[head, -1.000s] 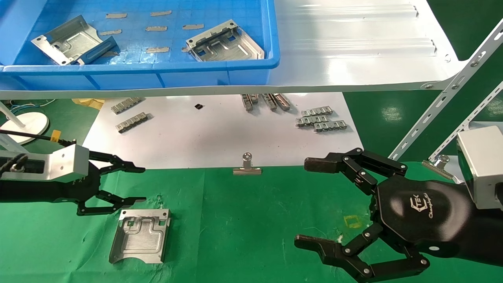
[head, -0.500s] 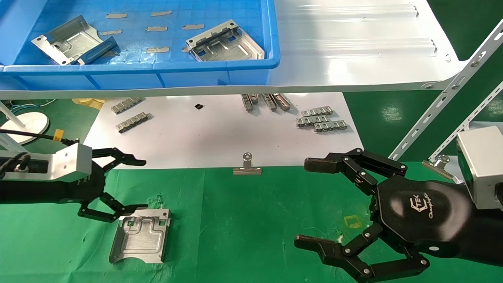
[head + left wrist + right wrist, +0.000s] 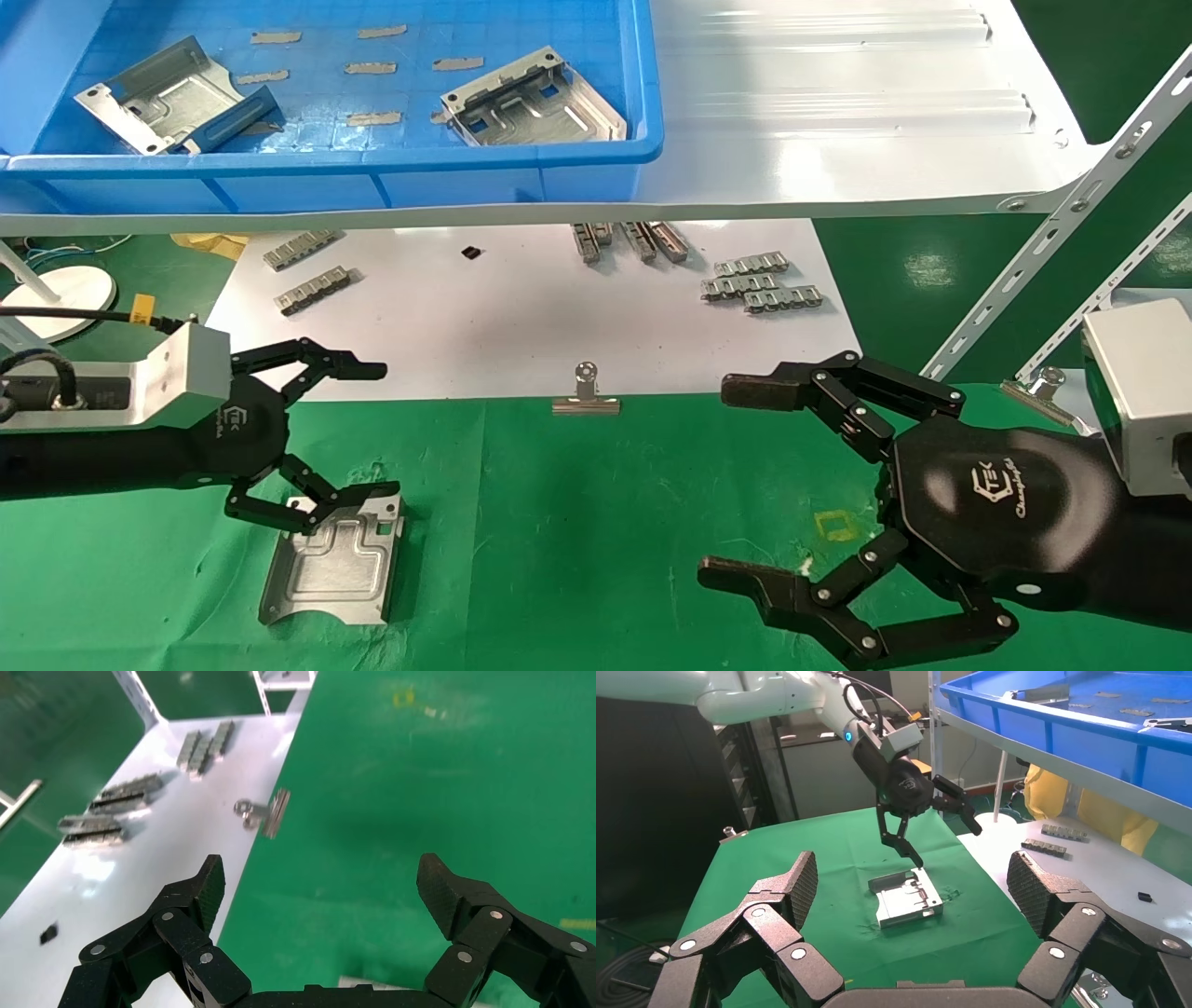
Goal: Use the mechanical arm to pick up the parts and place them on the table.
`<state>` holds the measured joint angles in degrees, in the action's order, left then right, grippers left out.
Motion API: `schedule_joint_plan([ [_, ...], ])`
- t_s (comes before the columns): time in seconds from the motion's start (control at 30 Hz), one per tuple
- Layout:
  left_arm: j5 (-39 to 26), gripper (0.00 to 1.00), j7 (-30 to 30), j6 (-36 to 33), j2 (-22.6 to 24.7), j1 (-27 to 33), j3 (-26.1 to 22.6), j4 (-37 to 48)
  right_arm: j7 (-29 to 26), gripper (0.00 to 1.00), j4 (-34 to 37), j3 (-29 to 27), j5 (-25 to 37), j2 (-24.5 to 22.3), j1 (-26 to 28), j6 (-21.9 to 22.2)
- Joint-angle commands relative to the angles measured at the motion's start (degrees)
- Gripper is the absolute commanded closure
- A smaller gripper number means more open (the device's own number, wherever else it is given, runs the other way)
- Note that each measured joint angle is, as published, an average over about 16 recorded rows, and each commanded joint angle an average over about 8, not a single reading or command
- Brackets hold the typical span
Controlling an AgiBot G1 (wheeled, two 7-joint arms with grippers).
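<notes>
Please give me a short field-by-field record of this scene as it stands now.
left gripper: open, fingers spread above the far edge of the part on the cloth
right gripper: open, holding nothing, over the green table
part on cloth: lying flat, grooved side up
parts in bin: two, in the blue bin on the shelf
task state: one part placed, two left

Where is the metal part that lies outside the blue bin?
In the head view, the part lies flat on the green table, on the robot's left, just under the open left gripper.
</notes>
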<state>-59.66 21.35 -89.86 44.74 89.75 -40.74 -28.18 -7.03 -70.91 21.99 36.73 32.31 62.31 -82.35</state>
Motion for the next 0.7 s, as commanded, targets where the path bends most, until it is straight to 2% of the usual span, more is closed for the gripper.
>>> schedule_joint_plan([
  [0.03, 0.9, 0.0, -1.6, 0.2, -0.5, -1.4, 1.2, -2.3, 0.0, 0.0, 0.0, 0.0, 0.0, 0.0, 0.0, 0.0],
  [0.7, 9.7, 0.0, -17.5, 2.3, -5.3, -15.4, 13.5, -24.8, 0.0, 0.0, 0.0, 0.0, 0.0, 0.0, 0.0, 0.0],
])
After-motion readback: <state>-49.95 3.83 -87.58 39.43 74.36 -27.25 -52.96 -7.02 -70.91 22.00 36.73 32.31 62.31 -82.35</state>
